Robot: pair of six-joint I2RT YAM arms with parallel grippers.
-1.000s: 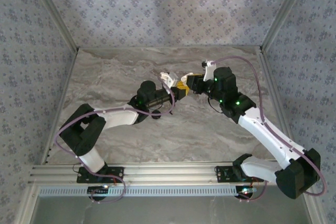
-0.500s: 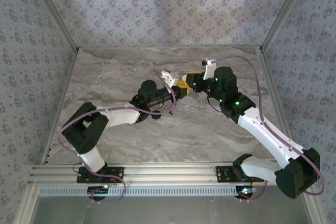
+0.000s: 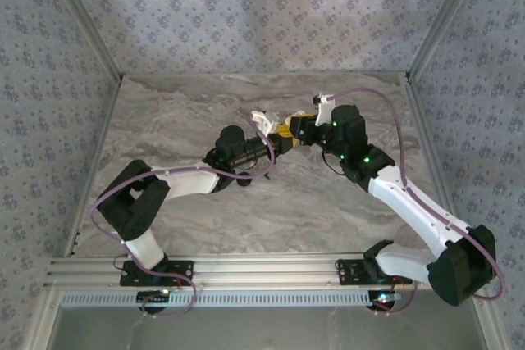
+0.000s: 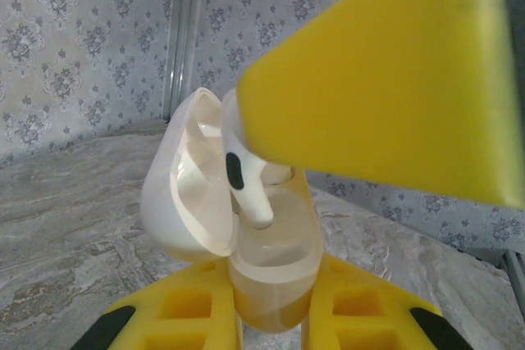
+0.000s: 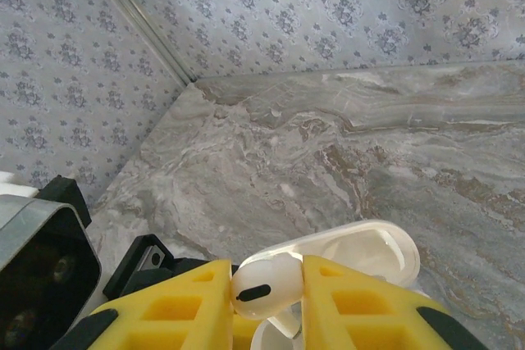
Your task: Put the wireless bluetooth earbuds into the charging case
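Two grippers meet. At left, the left gripper clamps the white charging case, its lid swung open leftward. The glossy white earbud, marked by a black oval, sits at the case mouth, stem down, long axis near vertical. The right gripper pinches its head and is now nearer the case than half a second ago.

Glossy white plastic charging case and earbud; matt marbled table.

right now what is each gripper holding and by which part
Left gripper: open charging case, by its lower body. Right gripper: white earbud, by its head.
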